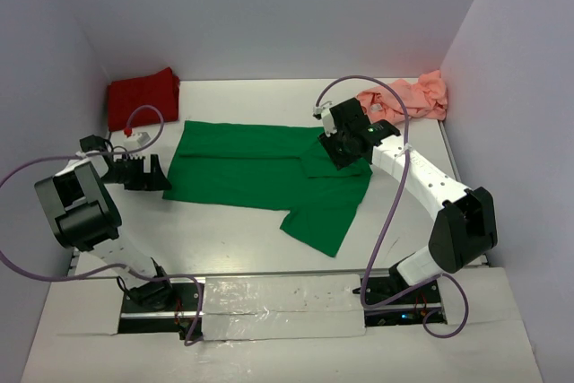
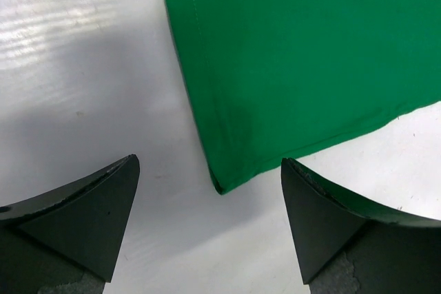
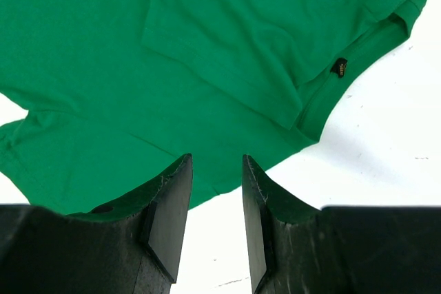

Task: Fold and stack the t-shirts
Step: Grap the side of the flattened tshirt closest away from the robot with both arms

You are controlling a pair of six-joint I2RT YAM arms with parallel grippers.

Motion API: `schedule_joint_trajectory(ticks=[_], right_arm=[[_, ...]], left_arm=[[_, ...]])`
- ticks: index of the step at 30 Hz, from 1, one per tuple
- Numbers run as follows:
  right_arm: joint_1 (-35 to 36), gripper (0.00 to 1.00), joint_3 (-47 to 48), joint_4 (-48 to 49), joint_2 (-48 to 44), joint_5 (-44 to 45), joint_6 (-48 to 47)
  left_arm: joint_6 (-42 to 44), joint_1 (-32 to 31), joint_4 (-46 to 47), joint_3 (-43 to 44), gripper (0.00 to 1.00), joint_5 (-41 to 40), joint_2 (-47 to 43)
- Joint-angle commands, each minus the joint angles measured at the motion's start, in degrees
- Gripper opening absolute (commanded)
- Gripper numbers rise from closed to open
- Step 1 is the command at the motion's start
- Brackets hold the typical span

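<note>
So: white table (image 1: 235,241), pale walls (image 1: 269,6), green tee (image 1: 240,164)

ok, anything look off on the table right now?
Nothing damaged. The pink shirt lies crumpled in the far right corner, the red shirt folded far left. The green shirt is spread flat, one sleeve folded over its body, the other sticking out.

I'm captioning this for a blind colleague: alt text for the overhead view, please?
A green shirt lies spread on a white table, the right gripper above its collar end and the open left gripper beside its hem. A red shirt sits far left, a crumpled pink shirt far right.
</note>
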Motion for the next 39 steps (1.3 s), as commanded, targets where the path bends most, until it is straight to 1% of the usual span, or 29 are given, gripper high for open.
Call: schedule_joint_trajectory(ticks=[1,6,9,10,11,18,20,22,25,33,39], right_arm=[[-0.2,0.42,0.72,2.12,-0.46,1.56,0.42],[-0.29,0.42,1.16,1.86,-0.9,2.0,0.5],[-0.38,0.42,1.24,1.94,-1.08,2.53,0.5],[-0.46,0.42,1.33,1.86,-1.08,2.79,0.51],[-0.46,0.42,1.33,1.86,-1.08,2.79,0.42],[-1.25,0.42,0.98,2.3,-1.78,3.41,0.59],[-1.43,0.42,0.81,2.3,-2.22,3.15,0.51],[-1.61,0.42,0.72,2.38,-2.57,3.23,0.59],[-1.69,0.42,0.37,2.56,-2.92,3.14,0.59],[-1.96,0.42,0.1,2.56,-3.8,3.32,0.59],[-2.22,0.42,0.01,2.47,-4.42,3.58,0.51]], left_arm=[[0.13,-0.03,-1.37,3.3,0.93,3.58,2.28],[-0.14,-0.38,-3.84,6.2,0.93,1.82,5.36],[-0.14,-0.38,-6.65,8.57,0.93,1.2,7.65],[0.82,-0.38,-9.44,9.36,0.93,1.9,8.35],[0.66,-0.38,-10.16,10.41,0.93,1.82,9.49],[2.59,-0.91,-16.05,11.56,0.92,1.12,11.08],[3.9,-1.0,-17.63,11.22,0.91,1.73,10.91],[3.73,-1.17,-17.12,9.99,0.89,1.21,10.21],[4.17,-1.7,-17.64,8.93,0.88,0.94,8.98],[5.14,-2.4,-18.69,5.94,0.87,0.41,8.97],[4.52,-2.23,-18.26,3.92,0.85,-1.52,7.92]])
